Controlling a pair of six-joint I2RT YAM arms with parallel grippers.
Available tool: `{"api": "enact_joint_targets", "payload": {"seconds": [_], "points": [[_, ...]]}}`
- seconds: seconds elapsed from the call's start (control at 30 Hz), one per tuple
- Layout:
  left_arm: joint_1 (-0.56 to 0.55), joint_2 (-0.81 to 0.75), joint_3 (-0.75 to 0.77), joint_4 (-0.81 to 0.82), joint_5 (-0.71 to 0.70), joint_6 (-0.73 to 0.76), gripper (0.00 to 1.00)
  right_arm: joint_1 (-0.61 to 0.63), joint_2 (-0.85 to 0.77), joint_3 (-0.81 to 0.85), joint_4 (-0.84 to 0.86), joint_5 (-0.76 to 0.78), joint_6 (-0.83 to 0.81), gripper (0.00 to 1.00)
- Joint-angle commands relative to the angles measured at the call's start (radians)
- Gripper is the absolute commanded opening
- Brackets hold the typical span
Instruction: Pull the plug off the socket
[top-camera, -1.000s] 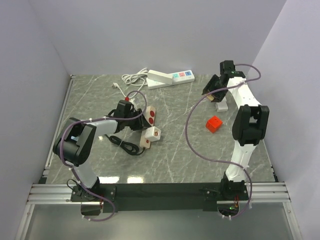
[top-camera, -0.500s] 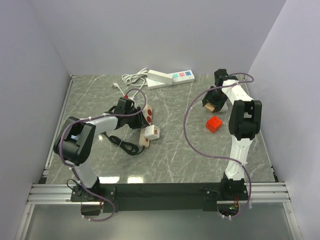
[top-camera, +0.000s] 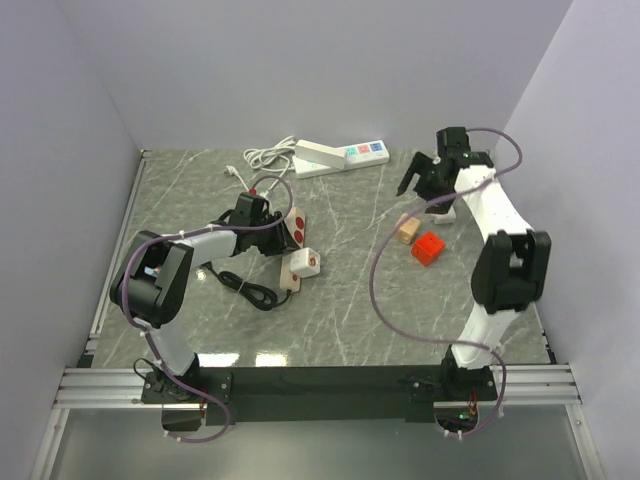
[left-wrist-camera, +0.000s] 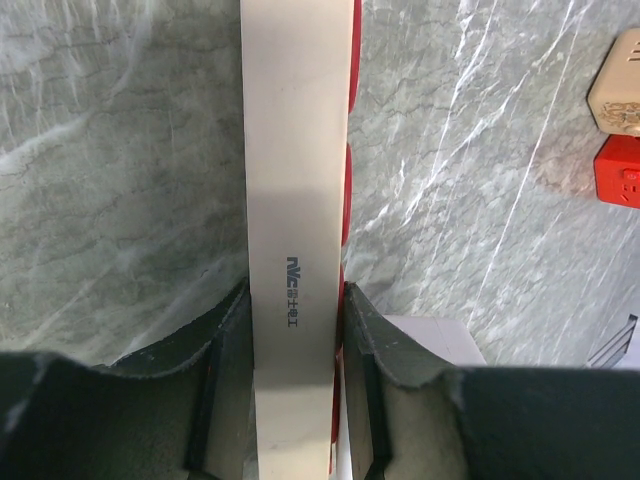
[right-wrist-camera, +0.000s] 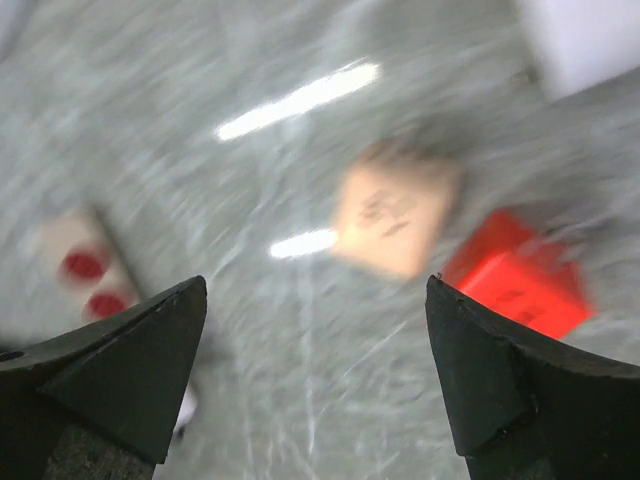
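My left gripper (top-camera: 264, 216) is shut on the edge of a white power strip with red sockets (top-camera: 295, 228). In the left wrist view both fingers (left-wrist-camera: 225, 345) clamp its cream side (left-wrist-camera: 295, 200). A small white block (top-camera: 301, 265) is plugged into the strip's socket side, near its front end. A thin black cord (top-camera: 252, 291) coils beside it and runs into the strip's near end. My right gripper (top-camera: 418, 178) hangs open and empty above the far right of the table, its view (right-wrist-camera: 315, 290) blurred.
A tan cube (top-camera: 406, 230) and a red cube (top-camera: 428, 247) lie side by side at the right, and both show in the right wrist view (right-wrist-camera: 395, 215) (right-wrist-camera: 520, 270). A second white power strip (top-camera: 342, 154) with a coiled white cord (top-camera: 264, 157) lies by the back wall.
My right gripper has opened, let go of the tan cube beside the red cube, and pulled up and back. My left gripper keeps its hold on the strip, barely moved.
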Motion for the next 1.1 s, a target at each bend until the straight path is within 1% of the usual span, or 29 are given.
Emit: {"api": "enact_joint_targets", "payload": {"seconds": [0.0, 0.03, 0.07, 0.1, 0.13, 0.17, 0.27, 0.33, 0.47, 0.63, 0.73, 0.9, 0.93, 1.07], "points": [[0.009, 0.009, 0.024, 0.024, 0.043, -0.031, 0.01, 0.134, -0.161, -0.14, 0.125, -0.19, -0.06, 0.96], [0.009, 0.007, 0.024, 0.036, 0.049, -0.033, 0.01, 0.159, -0.177, -0.176, 0.142, -0.213, -0.057, 0.96], [0.011, 0.01, 0.024, 0.056, 0.057, -0.034, 0.01, 0.185, -0.189, -0.211, 0.194, -0.234, -0.048, 0.97], [0.012, 0.009, 0.024, 0.059, 0.063, -0.039, 0.01, 0.243, -0.211, -0.249, 0.23, -0.309, -0.033, 0.97], [0.012, 0.012, 0.024, 0.064, 0.07, -0.041, 0.01, 0.269, -0.218, -0.318, 0.272, -0.337, -0.019, 0.97], [0.015, 0.013, 0.021, 0.077, 0.087, -0.044, 0.01, 0.298, -0.223, -0.346, 0.344, -0.351, -0.002, 0.97], [0.02, 0.016, 0.017, 0.099, 0.123, -0.064, 0.01, 0.392, -0.216, -0.423, 0.486, -0.431, 0.054, 0.98], [0.025, 0.015, 0.006, 0.123, 0.135, -0.082, 0.01, 0.444, -0.197, -0.443, 0.54, -0.454, 0.084, 0.98], [0.029, 0.01, -0.002, 0.146, 0.159, -0.103, 0.01, 0.518, -0.156, -0.415, 0.547, -0.397, 0.073, 0.98], [0.031, 0.001, 0.003, 0.153, 0.175, -0.116, 0.01, 0.553, -0.104, -0.398, 0.578, -0.38, 0.085, 0.99], [0.032, -0.005, 0.003, 0.156, 0.179, -0.12, 0.01, 0.57, -0.053, -0.354, 0.524, -0.348, 0.085, 0.99], [0.035, -0.011, -0.003, 0.176, 0.189, -0.143, 0.01, 0.583, 0.011, -0.3, 0.482, -0.291, 0.09, 0.98], [0.035, -0.013, -0.005, 0.18, 0.192, -0.146, 0.01, 0.581, 0.019, -0.294, 0.484, -0.296, 0.091, 0.95], [0.035, -0.017, -0.014, 0.197, 0.201, -0.168, 0.01, 0.587, 0.062, -0.254, 0.478, -0.31, 0.105, 0.88]]}}
